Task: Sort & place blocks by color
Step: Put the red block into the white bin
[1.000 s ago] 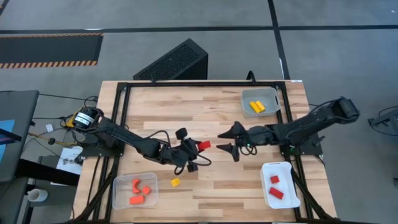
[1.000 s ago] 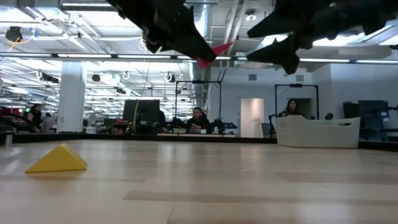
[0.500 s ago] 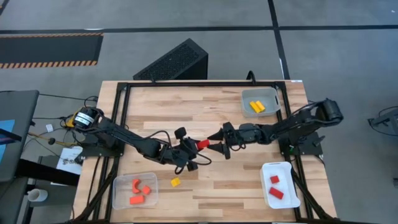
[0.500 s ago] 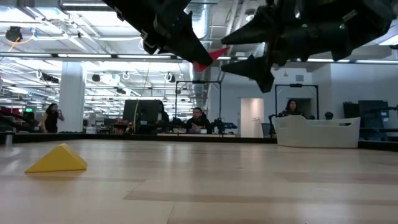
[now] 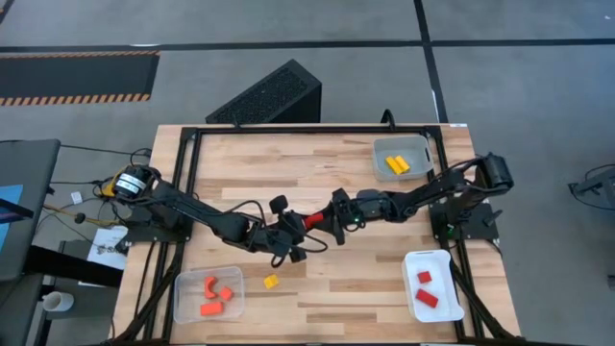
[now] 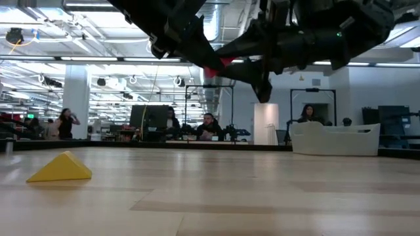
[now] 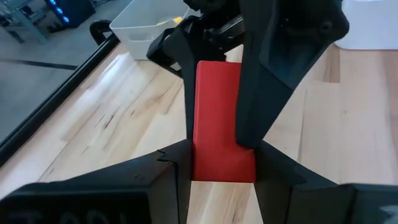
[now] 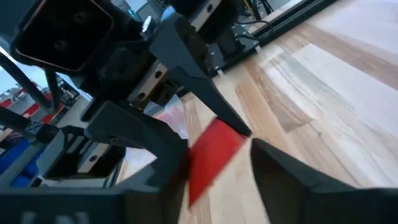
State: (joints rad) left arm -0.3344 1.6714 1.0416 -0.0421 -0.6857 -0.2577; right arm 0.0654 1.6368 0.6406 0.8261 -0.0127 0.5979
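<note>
Clearly the red block (image 5: 313,221) is mid-handover: it hangs above the middle of the table (image 5: 317,168), clamped between the fingers of the left end effector (image 5: 300,229), while the right end effector (image 5: 327,219) has its fingers set around the block's free end. In the left wrist view one dark finger (image 7: 273,68) of the other arm lies along the red face (image 7: 217,118). The right wrist view shows a small gap beside the block, so I cannot tell whether the right fingers have clamped yet or merely straddle it. Held up off the wood like this, the block can pass from arm to arm, probably because the tray for red lies on the right arm's side.

That white tray (image 5: 434,306), at the near right corner, holds two red pieces (image 5: 425,288). A clear tray (image 5: 404,148) at the far right carries two yellow bars (image 5: 396,164). Another clear tray (image 5: 188,300) at the near left holds three orange pieces (image 5: 215,294). One yellow block (image 5: 272,282) sits loose on the table, just beside the orange tray and well apart from the yellow one, and is not yet sorted.
</note>
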